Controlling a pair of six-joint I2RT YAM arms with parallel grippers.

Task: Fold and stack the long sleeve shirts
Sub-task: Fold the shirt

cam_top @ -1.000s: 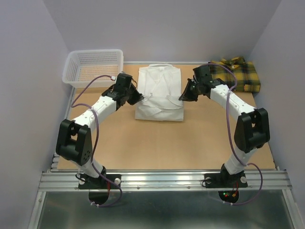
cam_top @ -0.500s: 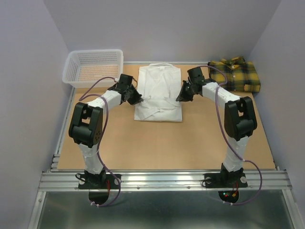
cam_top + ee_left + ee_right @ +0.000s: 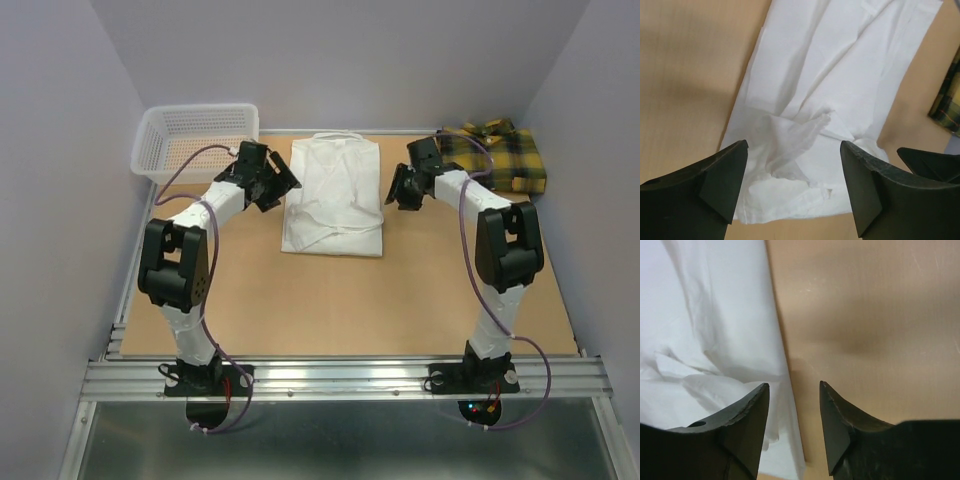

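White shirt (image 3: pixel 333 195) is folded into a neat rectangle at the far middle of the table (image 3: pixel 350 300), long axis running near-to-far. It sits right between the two claws. The left claw (image 3: pixel 278 185) is just off its left edge, spread wide and empty. The right claw (image 3: pixel 398 190) is just off its right edge, about half spread, nothing in it either. Plaid shirt (image 3: pixel 497 158) sits folded in the far right corner, so the right claw is way closer to it. My guess is stacking comes next.

A robotics lab cell: plain lilac walls (image 3: pixel 340 60) box in a wooden table (image 3: pixel 350 300); an aluminium rail (image 3: pixel 340 378) at the frame's bottom carries 2 robot arms (image 3: pixel 182 268).
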